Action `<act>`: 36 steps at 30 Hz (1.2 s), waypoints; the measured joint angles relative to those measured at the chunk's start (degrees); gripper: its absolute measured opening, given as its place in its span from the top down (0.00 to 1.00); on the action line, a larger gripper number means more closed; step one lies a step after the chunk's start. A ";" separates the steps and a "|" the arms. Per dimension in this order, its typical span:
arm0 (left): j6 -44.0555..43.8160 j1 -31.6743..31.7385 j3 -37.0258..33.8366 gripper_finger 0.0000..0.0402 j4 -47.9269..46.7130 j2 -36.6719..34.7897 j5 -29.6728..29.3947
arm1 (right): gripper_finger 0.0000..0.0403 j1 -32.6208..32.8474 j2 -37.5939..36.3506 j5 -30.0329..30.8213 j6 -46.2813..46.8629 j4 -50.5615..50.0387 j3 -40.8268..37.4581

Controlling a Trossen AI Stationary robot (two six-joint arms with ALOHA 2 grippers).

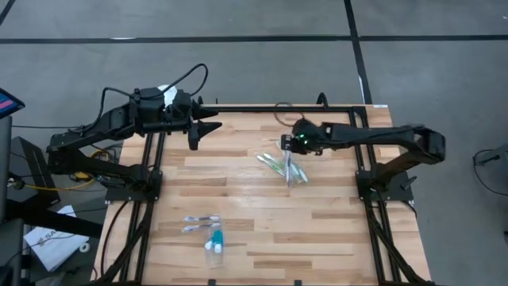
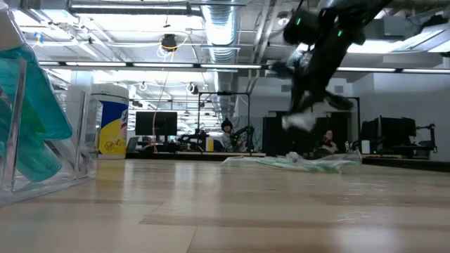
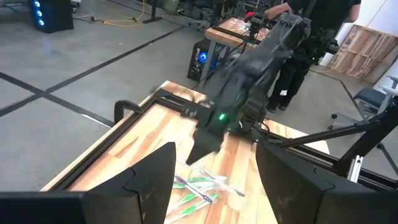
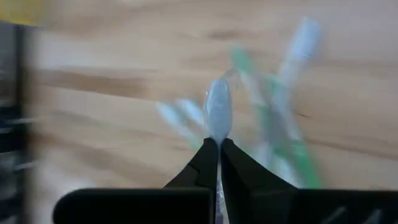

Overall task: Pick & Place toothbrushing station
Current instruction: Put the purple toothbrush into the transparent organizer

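Several pale green and white toothbrushes (image 1: 274,163) lie in a loose heap on the wooden table's far middle. My right gripper (image 1: 287,149) hangs over them, shut on a slim pale piece (image 4: 217,109); which toothbrush it is cannot be told through the blur. Two more toothbrushes (image 1: 198,224) and small teal-and-white tubes (image 1: 214,240) lie near the front left. The see-through holder (image 2: 35,126) shows close at the low view's left. My left gripper (image 1: 194,135) stays raised and open at the far left. My right gripper pinches the slim pale piece between its two fingers, slanting down from above. A rounded pale end (image 4: 217,106) sticks out past the fingertips (image 4: 208,155). In the low view a white bit (image 2: 299,121) hangs under the gripper, above the heap (image 2: 295,161).
A big white canister with a yellow label (image 2: 112,119) stands at the table's far left. Black frame rails (image 1: 151,183) run along both sides of the table. Bare wood lies between the heap and the front-left things. People stand at desks in the room behind.
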 joint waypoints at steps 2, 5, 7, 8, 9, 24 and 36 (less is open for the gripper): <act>0.03 0.00 0.00 0.46 0.03 0.00 -0.95 | 1.00 0.48 -3.01 0.18 -2.13 4.98 0.02; 0.12 0.91 0.00 0.46 0.14 0.00 -1.22 | 1.00 2.48 -6.17 2.91 -8.89 16.78 0.00; 0.11 1.76 0.00 0.46 0.28 0.01 -1.26 | 1.00 4.81 -7.17 6.75 -15.73 26.35 0.02; 0.05 2.15 0.00 0.46 0.35 0.02 -1.29 | 1.00 6.35 -7.16 9.43 -20.41 31.27 0.02; 0.04 2.64 0.00 0.46 0.39 0.00 -1.45 | 1.00 8.06 -6.81 12.23 -25.08 35.92 0.02; -1.38 29.59 0.02 0.46 0.39 1.96 2.87 | 1.00 20.92 9.00 6.81 -37.61 63.64 4.17; -1.69 38.88 0.02 0.46 0.34 5.72 13.70 | 1.00 20.89 24.03 -6.72 -40.43 63.56 20.85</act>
